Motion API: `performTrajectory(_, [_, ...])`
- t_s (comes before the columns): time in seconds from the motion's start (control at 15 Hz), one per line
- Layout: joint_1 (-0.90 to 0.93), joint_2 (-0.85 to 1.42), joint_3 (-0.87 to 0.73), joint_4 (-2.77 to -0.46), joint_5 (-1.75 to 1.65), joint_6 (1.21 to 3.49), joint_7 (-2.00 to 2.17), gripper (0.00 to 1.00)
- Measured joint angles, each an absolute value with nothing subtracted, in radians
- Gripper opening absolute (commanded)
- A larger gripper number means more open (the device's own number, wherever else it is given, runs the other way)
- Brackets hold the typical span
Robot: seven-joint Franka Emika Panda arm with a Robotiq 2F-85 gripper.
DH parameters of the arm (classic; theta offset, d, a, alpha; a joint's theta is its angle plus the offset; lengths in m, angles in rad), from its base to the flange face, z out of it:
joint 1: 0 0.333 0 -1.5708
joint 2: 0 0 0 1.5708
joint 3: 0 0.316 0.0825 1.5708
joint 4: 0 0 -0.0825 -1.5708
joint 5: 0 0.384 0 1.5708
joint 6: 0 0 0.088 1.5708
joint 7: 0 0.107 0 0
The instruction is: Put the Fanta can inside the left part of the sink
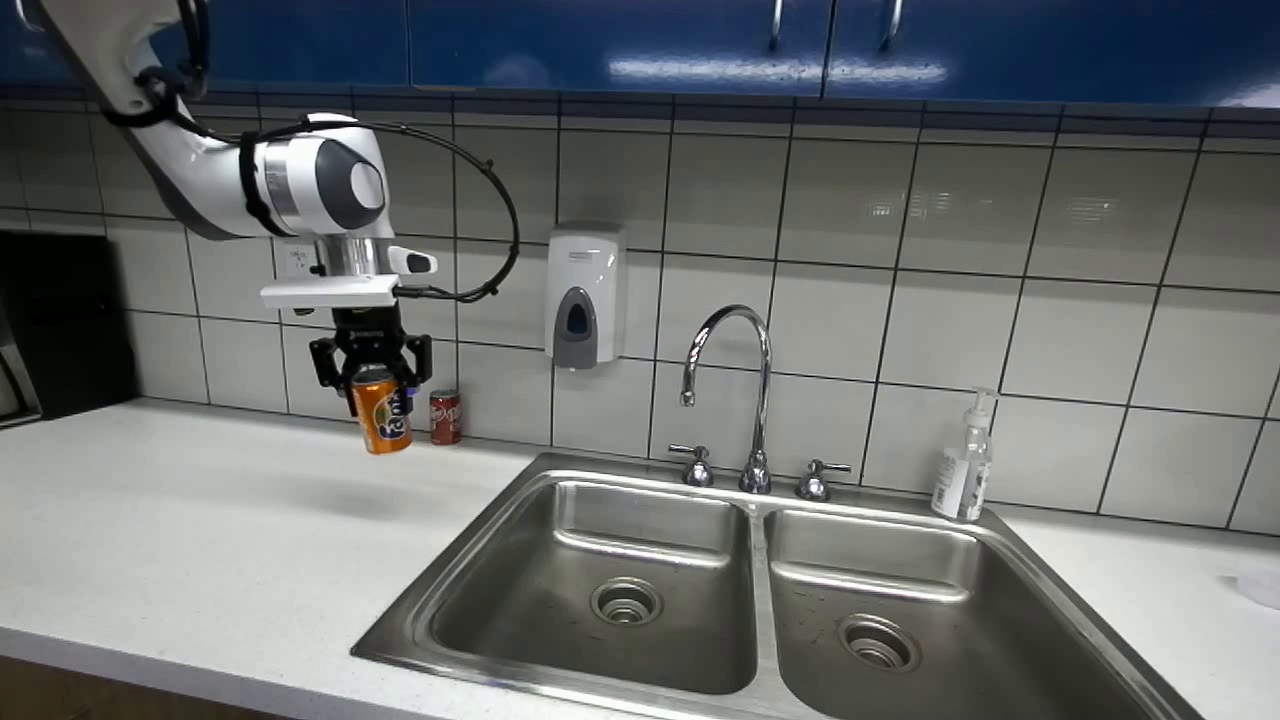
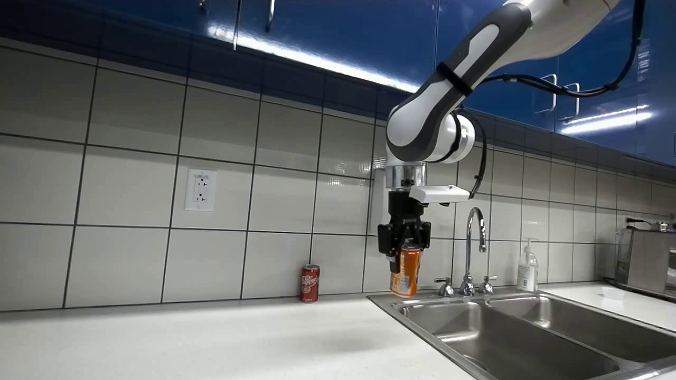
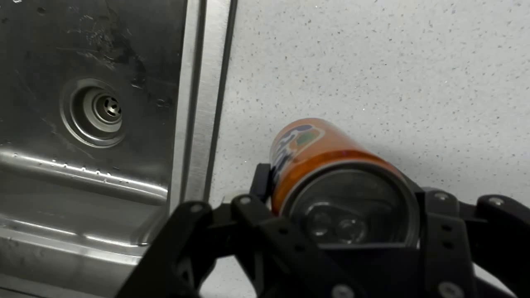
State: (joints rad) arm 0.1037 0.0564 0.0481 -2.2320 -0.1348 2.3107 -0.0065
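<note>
- Gripper (image 1: 379, 400): jaws pinch the Fanta can (image 1: 388, 428) by its upper sides — likely so the base can land first.
- The Fanta can hangs slightly tilted above the counter (image 1: 180, 510), presumably held high to clear the metal rim (image 1: 466, 555) near it.
- Red can (image 1: 446, 417): upright on the counter by the tiled wall (image 1: 605, 415), no part of this job.
- Left part of the sink (image 1: 540, 610): the goal, not yet reached — a sideways carry seems due before lowering.
- Faucet (image 1: 755, 475): set behind, probably to serve the twin basin (image 1: 960, 620) too.
</note>
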Motion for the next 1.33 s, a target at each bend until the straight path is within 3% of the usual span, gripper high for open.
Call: performTrajectory(1.33, [-0.093,-0.030,-0.142,-2.353,-0.079,2.340,-0.073,0.40])
